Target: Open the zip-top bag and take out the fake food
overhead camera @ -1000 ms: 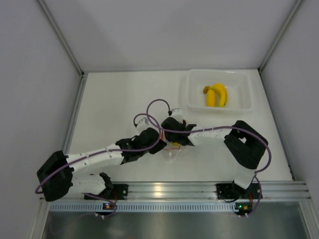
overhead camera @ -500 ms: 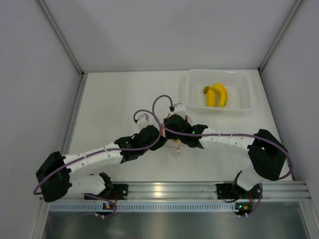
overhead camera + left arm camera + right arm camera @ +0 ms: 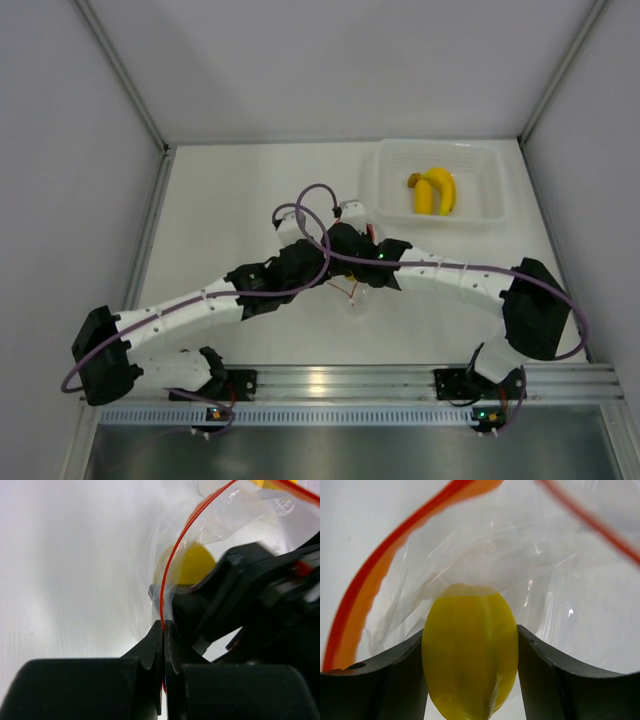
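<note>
Nearer the arms than the tray (image 3: pixel 482 185), the left hand (image 3: pixel 164 630) pinches the limp, probably slippery zip-top bag (image 3: pixel 225 510) by its zipper strip (image 3: pixel 172 570), while the right hand (image 3: pixel 470 635) clamps the seemingly light, rigid ridged fruit (image 3: pixel 470 660) inside, across its widest part.

A white table (image 3: pixel 250 200), edged by an aluminium rail (image 3: pixel 340 381) nearest the camera, stands between plain pale grey walls (image 3: pixel 330 60).

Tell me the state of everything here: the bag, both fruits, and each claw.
Zip-top bag: open, zipper edges spread.
Yellow-green fruit: inside the bag, gripped.
Banana bunch: out, lying in the tray.
Left claw: shut on the bag's zipper edge.
Right claw: shut on the yellow-green fruit.
</note>
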